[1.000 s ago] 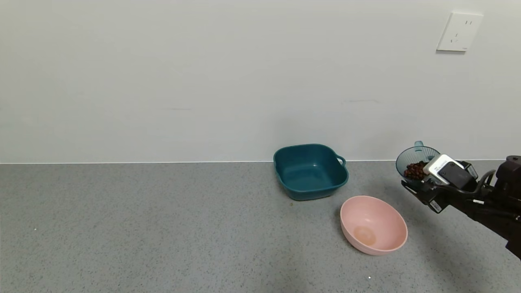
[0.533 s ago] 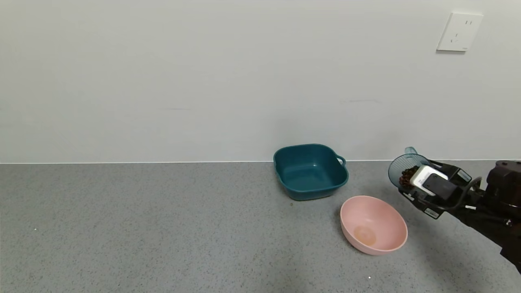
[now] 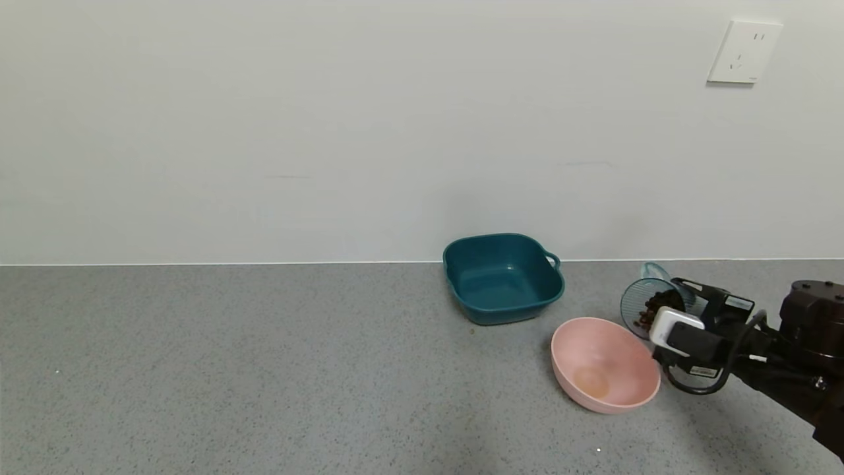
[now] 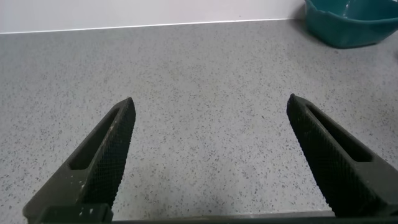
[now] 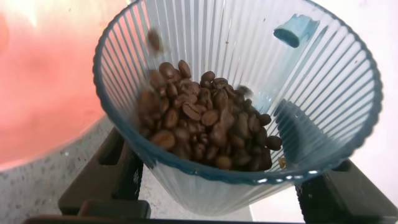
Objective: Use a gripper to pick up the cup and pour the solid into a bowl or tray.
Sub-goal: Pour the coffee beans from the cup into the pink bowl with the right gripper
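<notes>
A grey speckled counter (image 3: 264,369) runs along a plain pale wall. Near the counter's right end, the right hand (image 3: 679,310) is pinched tight on a small ribbed blue-grey cup (image 3: 643,300), holding it off the counter. The cup is tipped well over, its open mouth facing the counter's left end and still somewhat up. Dark brown coffee beans (image 3: 653,310) lie piled against its lower side, close to the rim. In the right wrist view the beans (image 5: 205,124) fill the lower part of the cup (image 5: 323,106), with one or two loose on its ribbed wall nearer the rim.

Just beside the cup, toward the front edge of the counter, sits a round pale pink bowl (image 3: 616,396); no beans show in it. Behind it, close to the wall, stands a dark teal square basin (image 3: 504,280) with a small handle. Nothing lies between cup and bowl.

A white wall socket (image 3: 745,51) is mounted high on the wall.

The left hand (image 4: 208,158) hangs over bare counter with its fingers spread wide, the basin (image 4: 348,25) well beyond it.
</notes>
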